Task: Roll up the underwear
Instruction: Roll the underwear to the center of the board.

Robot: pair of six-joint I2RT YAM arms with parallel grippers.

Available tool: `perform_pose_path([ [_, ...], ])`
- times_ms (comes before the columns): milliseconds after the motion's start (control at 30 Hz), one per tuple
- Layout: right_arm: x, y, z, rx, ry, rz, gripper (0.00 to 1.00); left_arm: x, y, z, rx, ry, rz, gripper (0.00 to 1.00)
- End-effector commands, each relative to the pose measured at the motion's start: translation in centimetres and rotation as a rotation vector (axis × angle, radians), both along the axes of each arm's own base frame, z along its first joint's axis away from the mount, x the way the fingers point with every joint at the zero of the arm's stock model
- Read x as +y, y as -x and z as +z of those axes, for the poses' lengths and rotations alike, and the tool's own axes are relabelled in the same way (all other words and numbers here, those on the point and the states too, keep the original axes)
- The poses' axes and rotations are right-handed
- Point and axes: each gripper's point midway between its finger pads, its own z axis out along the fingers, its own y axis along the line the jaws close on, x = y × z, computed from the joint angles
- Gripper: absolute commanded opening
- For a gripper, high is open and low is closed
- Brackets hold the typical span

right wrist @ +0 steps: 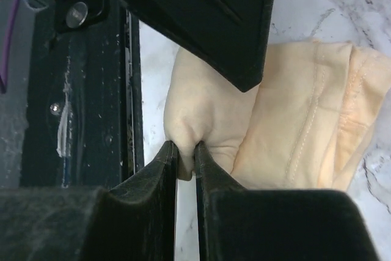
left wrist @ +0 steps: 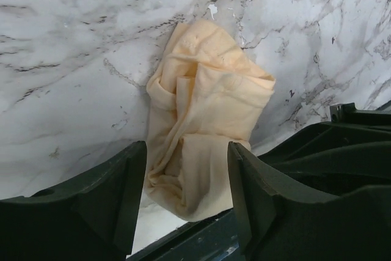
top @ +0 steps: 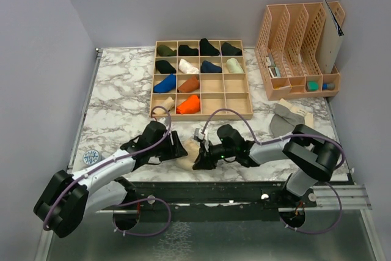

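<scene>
The right gripper (right wrist: 186,150) is clenched on a fold of the beige underwear (right wrist: 293,132), which is bunched just ahead of its tips. The left gripper (left wrist: 186,151) is released, jaws standing either side of the same cloth (the grey underwear (top: 284,120) lies well apart from both grippers).

Soft, even light falls from overhead, bright enough that the marble worktop (top: 116,102) shows every vein without hard glare, and the shadows under the arms stay short and faint. Close up, the left fingers (left wrist: 116,200) sit dark and slightly blurred, while the beige underwear (left wrist: 208,126) beyond is crisp. The right fingers (right wrist: 153,212) are underlit, almost black, and shade the cloth beside them.
</scene>
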Motion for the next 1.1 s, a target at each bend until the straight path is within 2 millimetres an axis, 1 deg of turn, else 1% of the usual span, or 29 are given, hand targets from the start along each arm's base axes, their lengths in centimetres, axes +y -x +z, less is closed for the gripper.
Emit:
perform_pose_path([
  [0,-1.2,3.0,-2.6,0.298,0.116,0.048,0.09,1.3,-1.7,1.4,-0.083,-0.04,0.088,0.61],
  [67,-1.3,2.7,-2.7,0.336,0.119,0.018,0.09,1.4,-2.4,2.9,-0.138,-0.021,0.108,0.62],
  [133,-1.4,2.5,-2.6,0.369,0.103,-0.006,0.09,1.8,-2.7,4.1,-0.182,-0.007,0.135,0.67],
  [167,-1.5,2.5,-2.6,0.39,0.097,-0.018,0.09,2.0,-2.8,4.4,-0.197,-0.003,0.149,0.7],
  [233,-1.8,2.3,-2.9,0.437,0.097,-0.053,0.09,2.3,-2.7,4.8,-0.22,0.016,0.159,0.71],
  [300,-2.1,2.0,-3.2,0.493,0.098,-0.084,0.09,2.2,-2.1,4.7,-0.224,0.043,0.153,0.72],
  [433,-2.7,1.4,-3.4,0.606,0.065,-0.138,0.1,2.3,-0.6,3.5,-0.195,0.089,0.141,0.72],
  [533,-3.1,0.4,-3.1,0.66,0.034,-0.191,0.1,1.5,0.6,3.2,-0.188,0.156,0.09,0.72],
  [633,-3.3,-0.3,-3.9,0.69,0.081,-0.248,0.1,0.6,1.4,3.2,-0.202,0.215,0.023,0.72],
  [833,-3.5,-0.8,-4.7,0.708,0.132,-0.281,0.1,-0.6,2.1,3.1,-0.208,0.256,-0.068,0.72],
  [933,-3.9,-1.1,-5.1,0.723,0.145,-0.308,0.11,-0.6,2.2,2.4,-0.192,0.259,-0.065,0.72],
  [1067,-4.1,-1.2,-5.1,0.747,0.133,-0.314,0.11,-0.3,2.3,1.1,-0.165,0.241,-0.041,0.7],
])
